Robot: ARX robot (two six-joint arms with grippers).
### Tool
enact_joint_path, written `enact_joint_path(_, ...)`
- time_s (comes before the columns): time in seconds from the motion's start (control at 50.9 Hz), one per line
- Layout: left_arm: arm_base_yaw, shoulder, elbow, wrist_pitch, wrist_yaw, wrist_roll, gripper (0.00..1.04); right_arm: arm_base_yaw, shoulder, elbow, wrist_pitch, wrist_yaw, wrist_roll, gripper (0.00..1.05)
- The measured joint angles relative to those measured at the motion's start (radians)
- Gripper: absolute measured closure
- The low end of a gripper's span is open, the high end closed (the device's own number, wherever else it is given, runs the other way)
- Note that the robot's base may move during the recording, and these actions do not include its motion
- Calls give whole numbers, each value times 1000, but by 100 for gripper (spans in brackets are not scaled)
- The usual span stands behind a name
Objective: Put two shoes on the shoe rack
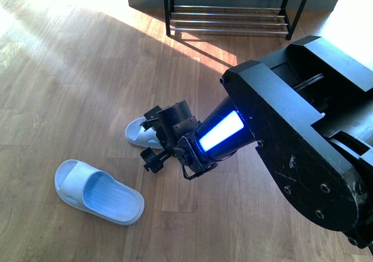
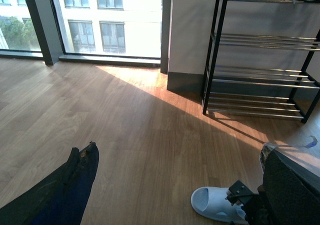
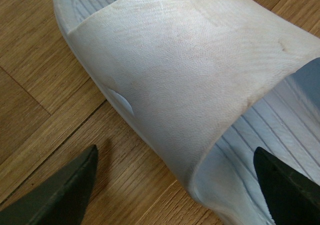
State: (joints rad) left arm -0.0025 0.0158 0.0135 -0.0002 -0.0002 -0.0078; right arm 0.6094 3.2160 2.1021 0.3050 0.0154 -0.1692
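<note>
Pale blue slide (image 3: pixel 175 60) between the wide-apart jaws of the right gripper (image 3: pixel 175 149).

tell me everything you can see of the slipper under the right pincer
The slipper is a pale blue-white one-piece slide, looking like moulded foam. Its wide strap is finely textured, with faint yellowish stains and a small oval mark on the side; the footbed is ridged. It lies sole down on the wooden floor, short of the shoe rack. The open right pincer straddles the strap, one finger over floor, one over footbed; whether they touch it cannot be told.
</note>
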Motion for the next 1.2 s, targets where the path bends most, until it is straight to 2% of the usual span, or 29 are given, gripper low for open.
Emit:
enact_joint_path(0.354,0,0,0,0,0,0,9,-1,11,15,8,16,0,73)
enact_joint_path(0.452,0,0,0,0,0,0,9,-6,0,-19,42,16,-2,92)
enact_joint_path(0.531,0,0,0,0,0,0,9,-11,-21,-66,71,20,-3,103)
enact_joint_path(0.688,0,0,0,0,0,0,9,-48,-139,-262,197,54,32,103)
enact_joint_path(0.944,0,0,0,0,0,0,9,-172,-623,-832,505,154,159,103)
enact_joint_path(1.2,0,0,0,0,0,0,9,-292,-1027,-1284,617,159,212,103)
